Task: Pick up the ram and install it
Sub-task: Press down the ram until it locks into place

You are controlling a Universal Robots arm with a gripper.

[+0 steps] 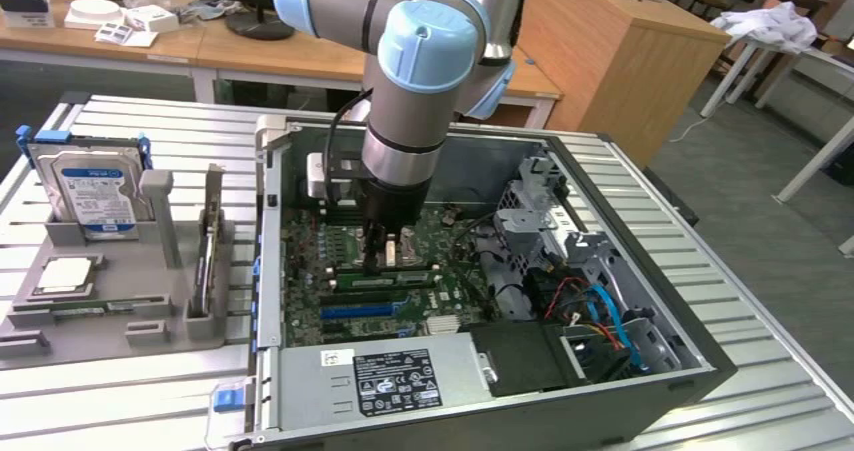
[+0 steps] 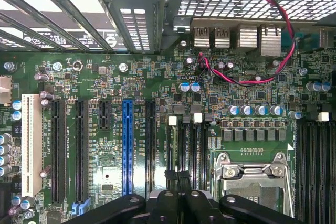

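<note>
My black two-fingered gripper [image 1: 378, 258], fingers closed, presses the long thin green ram stick [image 1: 387, 277] on the green motherboard [image 2: 157, 87]

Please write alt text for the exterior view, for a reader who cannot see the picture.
A grey and light-blue robot arm reaches down into an open black computer case, its shut gripper just above the green motherboard. At the exterior view's left, a grey holder tray carries a silver-and-blue hard drive.

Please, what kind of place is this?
Probably a robotics lab or workshop for computer assembly. An open computer case lies on a metal table, a hard drive stands in a grey holder, and wooden desks stand behind.
</note>
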